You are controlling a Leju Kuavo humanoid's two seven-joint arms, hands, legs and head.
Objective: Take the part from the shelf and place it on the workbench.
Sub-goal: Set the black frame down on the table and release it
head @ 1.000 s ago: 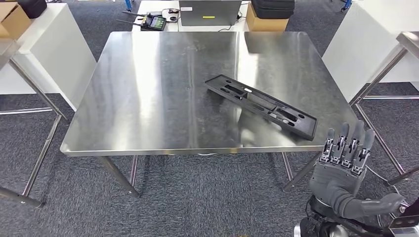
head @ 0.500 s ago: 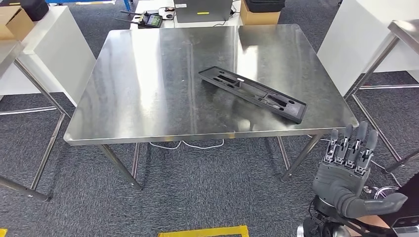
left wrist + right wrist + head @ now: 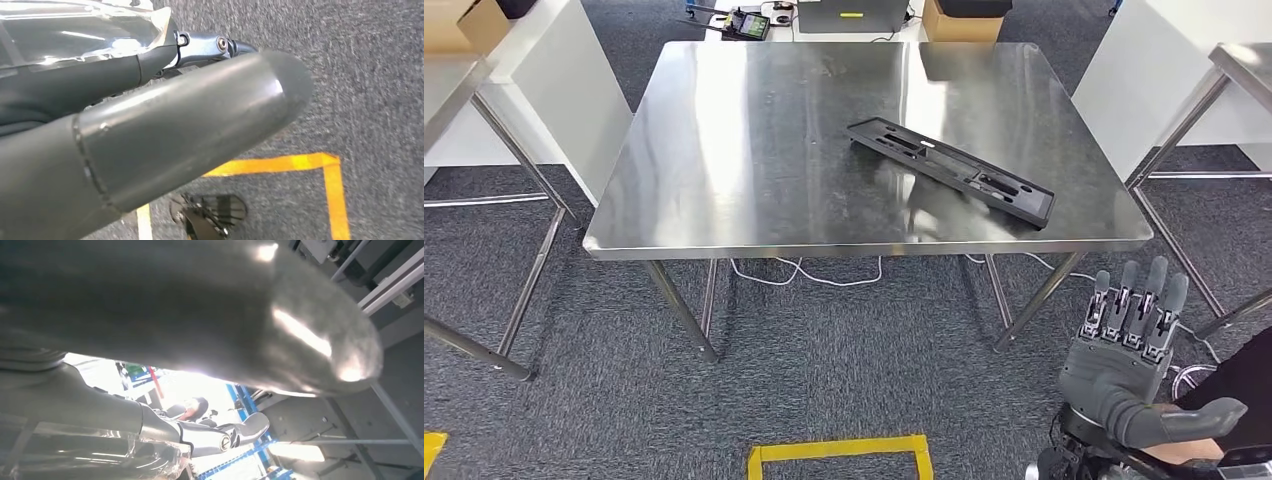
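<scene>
part (image 3: 951,172) – long black tray lying flat on the steel desk (image 3: 724,150), right of centre, slanting toward the near right corner | my right hand (image 3: 1129,360) – well apart from it, below the desk edge over carpet, fingers straight and spread, holding nothing | my left hand (image 3: 150,135) – thumb blocks the wrist view, cannot tell its state

Steel workbench (image 3: 754,190) w/ black part (image 3: 951,171) lying flat on it.
</scene>
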